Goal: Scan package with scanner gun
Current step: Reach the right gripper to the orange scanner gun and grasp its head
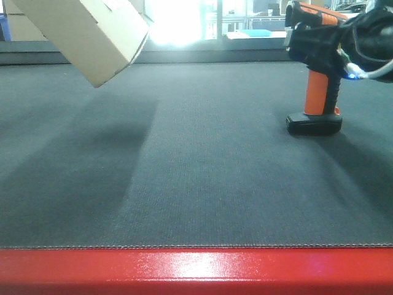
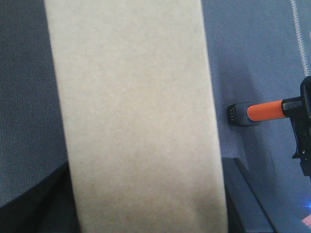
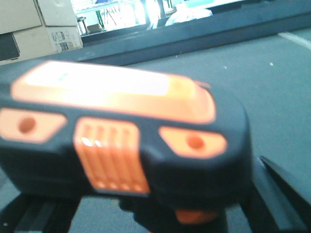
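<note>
Left claw (image 2: 138, 199) clamps the plain tan cardboard box (image 1: 86, 31) aloft; right claw (image 3: 155, 204) grips the orange-and-black scanner gun (image 1: 319, 92), its base on the dark surface (image 1: 196, 172). Aiming and scanning remain

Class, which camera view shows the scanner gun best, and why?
The exterior front-facing view: the scanner gun stands side-on, orange handle and black base clear, head partly covered. The left wrist view catches only handle and base at its edge; the right wrist view is a blurred close-up of the head.

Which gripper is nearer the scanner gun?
Right. The right gripper is at the head of the scanner gun; the left gripper holds the package aloft across the mat.
</note>
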